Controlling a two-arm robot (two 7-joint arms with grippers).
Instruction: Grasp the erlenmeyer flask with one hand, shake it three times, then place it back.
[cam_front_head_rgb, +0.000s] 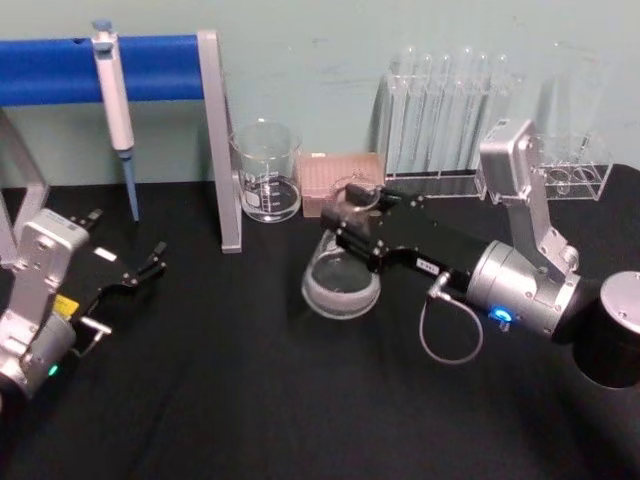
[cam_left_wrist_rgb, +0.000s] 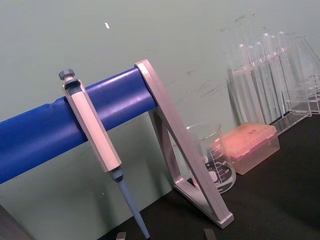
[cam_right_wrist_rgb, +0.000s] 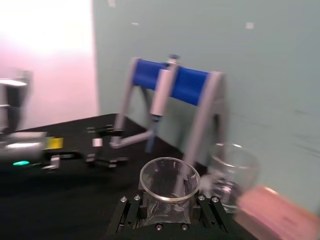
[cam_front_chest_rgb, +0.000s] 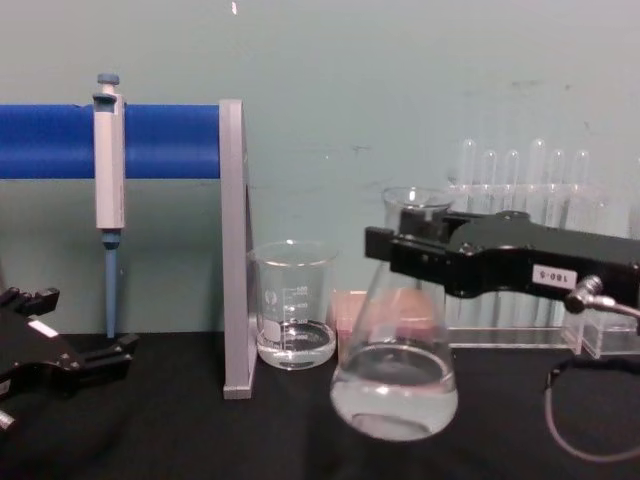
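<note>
So the erlenmeyer flask (cam_front_chest_rgb: 395, 372) is being pinched at the neck by the right gripper (cam_front_chest_rgb: 412, 252), with the black fingers being pressed in on the glass from both sides just under the rim. In the chest view the flask is being held a bit tilted, base swung slightly toward the robot's left, and a little clear liquid is being carried in the bottom. The base is being kept off the black table (cam_front_head_rgb: 250, 400). From the head view, the flask is being held near the middle of the table, in front of the pink tip box (cam_front_head_rgb: 335, 178) and just to the right of the glass beaker (cam_front_head_rgb: 268, 175), not touching either one.

The test tube rack (cam_front_head_rgb: 445, 115) is being left alone at the back right against the wall. A pipette (cam_front_head_rgb: 115, 100) is being kept hung on the blue bar (cam_front_head_rgb: 55, 70) of the stand at the back left.

The left gripper (cam_front_chest_rgb: 78, 325) is being parked low over the table on the left, well apart from the flask, fingers being kept spread with nothing between them.
</note>
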